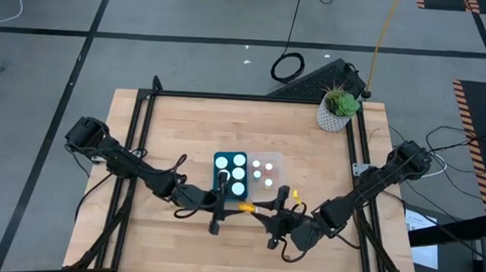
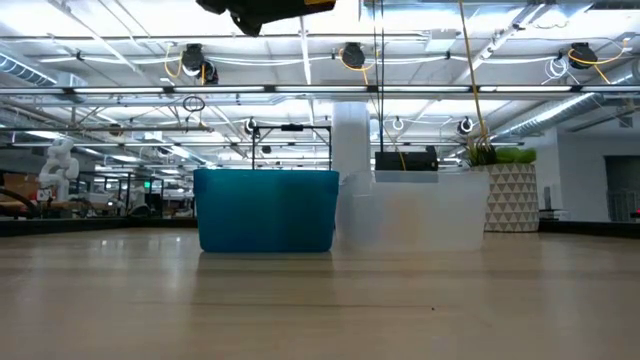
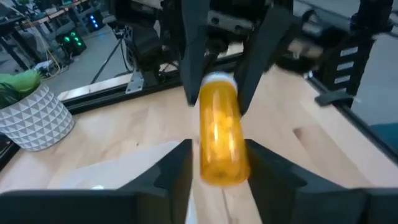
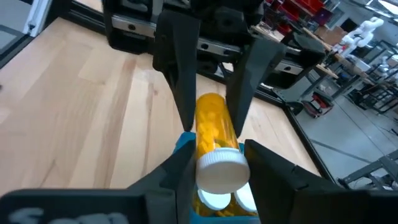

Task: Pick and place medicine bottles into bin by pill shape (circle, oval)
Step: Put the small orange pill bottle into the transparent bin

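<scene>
Both jaws grasp one amber bottle (image 1: 243,208) above bare wood table (image 1: 185,133); workshop behind.

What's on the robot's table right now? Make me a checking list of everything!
Surface: wooden table, bare in front.
Job's things: amber bottle held in the air between both arms; white-capped bottles standing in the teal bin and the clear bin.
Clutter: potted plant at the far right corner.
Grippers: left gripper and right gripper both clamp the amber bottle, at opposite ends.
Cables: black cable coil on the floor.
Surroundings: grey floor, workshop racks behind.
</scene>
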Action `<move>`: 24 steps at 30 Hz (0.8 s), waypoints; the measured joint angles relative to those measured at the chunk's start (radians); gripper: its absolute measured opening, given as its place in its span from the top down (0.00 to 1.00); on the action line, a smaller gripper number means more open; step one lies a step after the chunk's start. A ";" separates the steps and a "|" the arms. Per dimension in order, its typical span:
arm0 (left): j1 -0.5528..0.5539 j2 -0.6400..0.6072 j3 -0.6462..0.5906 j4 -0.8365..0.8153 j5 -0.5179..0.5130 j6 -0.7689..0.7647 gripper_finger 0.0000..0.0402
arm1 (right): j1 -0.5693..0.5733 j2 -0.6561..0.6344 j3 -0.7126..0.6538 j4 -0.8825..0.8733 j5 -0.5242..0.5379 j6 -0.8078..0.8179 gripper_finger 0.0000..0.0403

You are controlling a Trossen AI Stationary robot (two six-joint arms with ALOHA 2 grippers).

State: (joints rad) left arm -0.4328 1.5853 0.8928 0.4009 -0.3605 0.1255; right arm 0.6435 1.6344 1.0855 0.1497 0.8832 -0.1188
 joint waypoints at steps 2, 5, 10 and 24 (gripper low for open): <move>-0.003 -0.016 -0.001 -0.043 -0.009 -0.001 0.56 | 0.000 -0.010 0.000 -0.008 -0.021 0.003 0.70; -0.006 -0.057 0.000 -0.100 -0.047 -0.027 0.45 | -0.002 -0.034 0.000 -0.026 -0.058 0.011 0.70; -0.021 -0.141 0.000 -0.221 -0.060 -0.083 0.31 | -0.011 -0.098 0.000 -0.157 -0.134 0.122 0.70; -0.063 -0.152 0.000 -0.395 -0.071 -0.345 0.28 | -0.271 -0.212 0.001 -0.434 -0.584 0.417 0.70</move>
State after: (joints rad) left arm -0.4959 1.4328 0.8927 0.0056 -0.4312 -0.2192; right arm 0.3730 1.4227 1.0863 -0.2839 0.2990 0.2985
